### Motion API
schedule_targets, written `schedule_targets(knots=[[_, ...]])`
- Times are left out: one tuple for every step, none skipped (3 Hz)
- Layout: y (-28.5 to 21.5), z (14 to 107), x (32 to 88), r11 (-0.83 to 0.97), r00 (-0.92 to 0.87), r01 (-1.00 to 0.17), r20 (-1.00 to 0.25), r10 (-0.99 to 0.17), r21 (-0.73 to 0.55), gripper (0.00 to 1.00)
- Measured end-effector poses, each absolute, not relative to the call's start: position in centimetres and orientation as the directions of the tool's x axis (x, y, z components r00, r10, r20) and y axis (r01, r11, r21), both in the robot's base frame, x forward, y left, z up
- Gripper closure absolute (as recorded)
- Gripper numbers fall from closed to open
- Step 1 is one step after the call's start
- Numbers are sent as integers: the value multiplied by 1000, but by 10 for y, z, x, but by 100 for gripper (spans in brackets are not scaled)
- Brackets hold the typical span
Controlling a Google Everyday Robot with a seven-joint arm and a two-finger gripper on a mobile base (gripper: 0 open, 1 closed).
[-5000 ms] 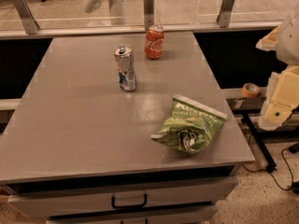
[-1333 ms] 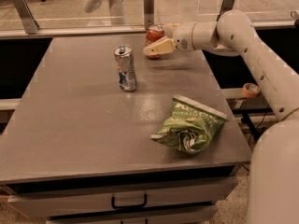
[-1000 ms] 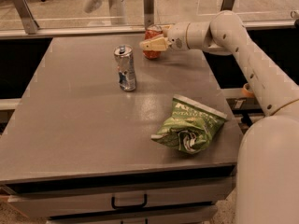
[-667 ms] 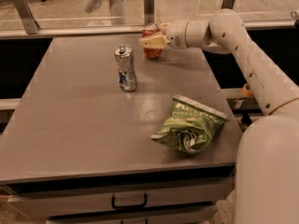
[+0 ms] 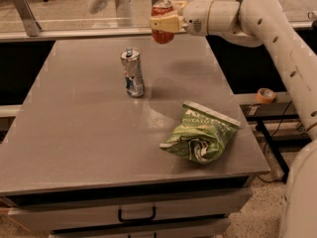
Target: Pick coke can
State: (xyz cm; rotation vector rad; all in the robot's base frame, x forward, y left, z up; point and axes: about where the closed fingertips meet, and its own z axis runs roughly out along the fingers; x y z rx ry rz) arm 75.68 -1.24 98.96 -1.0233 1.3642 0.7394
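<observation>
The coke can (image 5: 161, 35) is a short red-orange can with a silver top. It hangs in the air above the far edge of the grey table (image 5: 89, 128), tilted a little. My gripper (image 5: 166, 21) reaches in from the right on a cream arm and is shut on the can around its middle. The can's shadow lies on the table surface below it.
A taller slim silver-and-blue can (image 5: 132, 73) stands upright left of centre. A crumpled green chip bag (image 5: 201, 134) lies near the front right. A glass rail (image 5: 64, 31) runs along the far edge. A drawer handle (image 5: 136, 215) shows below the front edge.
The gripper came in from the right, closed on the coke can at the far edge, and has lifted it off the table.
</observation>
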Motion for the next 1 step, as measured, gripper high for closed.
schedule_targets(knots=[[-12, 995, 754, 406, 110, -901, -985, -132, -155, 100]])
